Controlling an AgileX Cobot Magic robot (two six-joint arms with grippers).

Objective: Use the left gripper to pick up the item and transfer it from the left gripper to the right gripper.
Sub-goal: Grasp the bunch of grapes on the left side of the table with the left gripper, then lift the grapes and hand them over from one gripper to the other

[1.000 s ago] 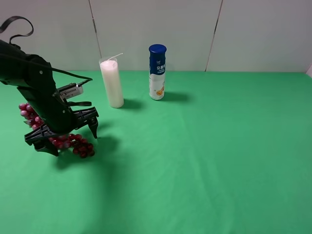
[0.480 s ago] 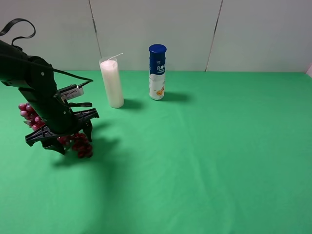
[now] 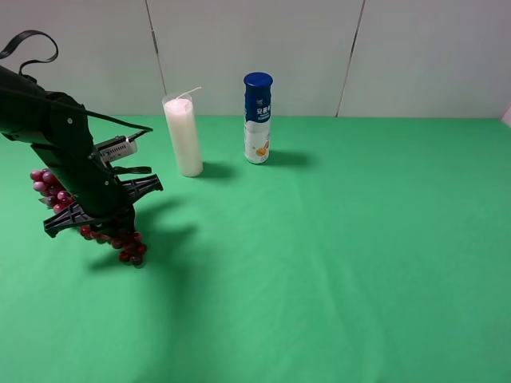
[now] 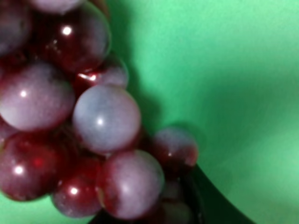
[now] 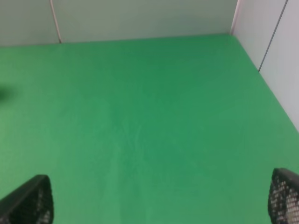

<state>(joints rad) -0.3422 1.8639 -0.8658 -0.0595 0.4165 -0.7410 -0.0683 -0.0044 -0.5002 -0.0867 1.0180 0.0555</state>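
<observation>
The green counter (image 3: 343, 271) filled most of the high view, and nothing stood on its right half, which left room for a hand-over there. My left arm (image 3: 48, 128) reached down at the far left of the frame, angled low so that its pincer could meet fruit lying flat. The cup of white drink (image 3: 184, 137) and the blue-capped bottle (image 3: 257, 120) stood upright at the back, upper middle-left, well apart from the work. The grape bunch (image 3: 129, 249) sat at the left edge, mid-height, with one end showing above the arm and the other hanging below it. The left pincer (image 3: 102, 222) was clenched on the bunch near its middle, I judged so that neither end would swing it round. The left wrist view showed the grape bunch (image 4: 105, 119) crowding the lens beside one black finger (image 4: 212, 210). I could not tell whether the bunch was clear of the counter. The right pincer (image 5: 156, 198) was spread wide over the counter, holding nothing, ready to receive.
</observation>
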